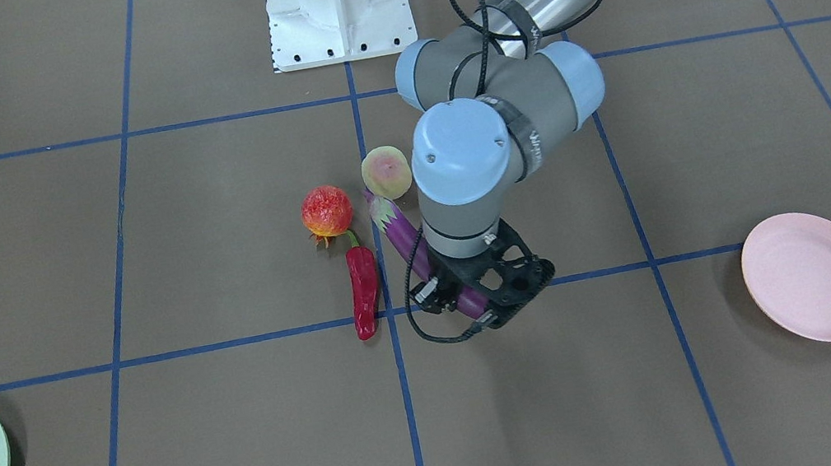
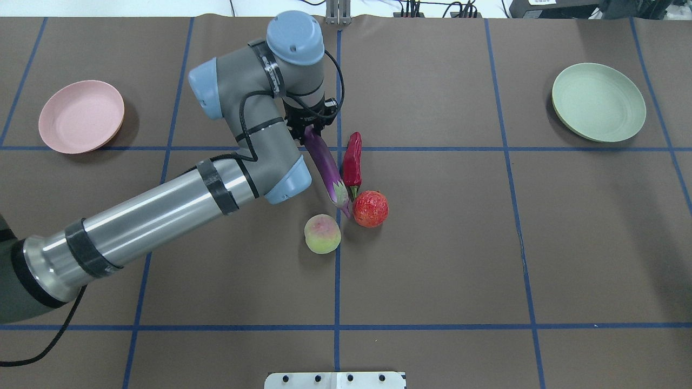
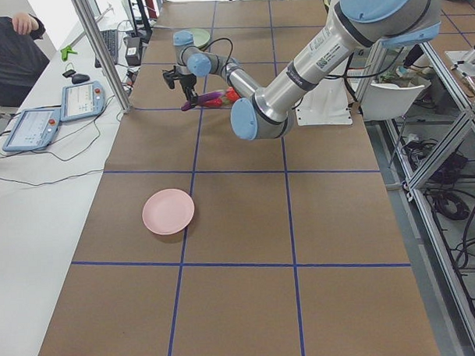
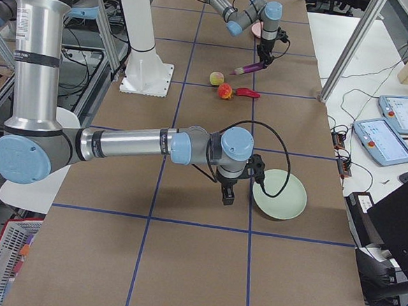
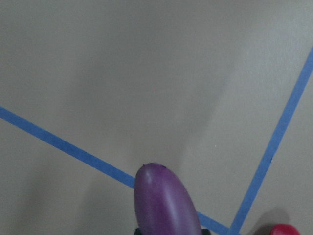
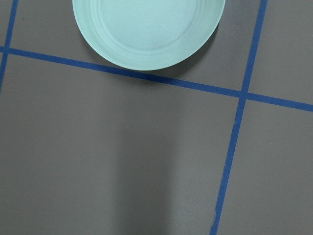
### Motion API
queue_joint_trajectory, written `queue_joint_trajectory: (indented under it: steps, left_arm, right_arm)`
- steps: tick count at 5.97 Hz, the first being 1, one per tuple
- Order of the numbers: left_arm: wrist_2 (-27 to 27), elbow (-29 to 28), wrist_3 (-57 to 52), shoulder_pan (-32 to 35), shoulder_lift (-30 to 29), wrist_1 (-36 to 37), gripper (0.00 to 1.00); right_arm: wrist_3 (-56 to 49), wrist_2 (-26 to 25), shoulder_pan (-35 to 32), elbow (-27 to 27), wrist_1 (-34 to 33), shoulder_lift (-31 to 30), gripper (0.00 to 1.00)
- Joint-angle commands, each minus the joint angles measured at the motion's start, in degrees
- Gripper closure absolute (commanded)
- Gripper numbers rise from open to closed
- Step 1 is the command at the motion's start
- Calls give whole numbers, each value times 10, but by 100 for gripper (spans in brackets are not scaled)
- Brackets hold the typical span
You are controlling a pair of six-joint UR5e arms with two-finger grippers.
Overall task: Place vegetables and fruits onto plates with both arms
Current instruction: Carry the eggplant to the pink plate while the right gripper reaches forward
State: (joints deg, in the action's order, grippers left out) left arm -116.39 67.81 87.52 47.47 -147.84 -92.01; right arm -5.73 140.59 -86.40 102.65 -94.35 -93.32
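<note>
My left gripper (image 1: pixel 476 298) is shut on the far end of the purple eggplant (image 2: pixel 327 167). The eggplant slants down, with its cap end low between the peach (image 2: pixel 323 233) and the pomegranate (image 2: pixel 370 208). The red chili (image 2: pixel 352 159) lies right beside the eggplant on the table. The eggplant's tip shows in the left wrist view (image 5: pixel 166 200). The pink plate (image 2: pixel 81 115) sits empty at the far left, and the green plate (image 2: pixel 598 102) sits empty at the far right. My right gripper (image 4: pixel 227 196) hangs just beside the green plate (image 4: pixel 279 194). I cannot tell whether it is open or shut.
The white robot base (image 2: pixel 335 380) stands at the near table edge. Blue tape lines cross the brown table. Tablets (image 4: pixel 384 136) and cables lie on a side bench beyond the table's far edge, where a person (image 3: pixel 7 53) sits.
</note>
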Motion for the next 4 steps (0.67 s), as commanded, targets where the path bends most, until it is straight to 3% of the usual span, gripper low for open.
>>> queue_joint_trajectory:
  steps: [1,3,4]
  left_arm:
    - [-13,-19,-7,72,2,10,100]
    - [-12,-69,-128,131,4,28,100]
    - [-12,-79,-199,162,37,25,100]
  right_arm:
    - [18,4,8,8,0,28,1]
    - [194,-5,91,17,1,127,1]
    - [299,-12,148,12,0,197,1]
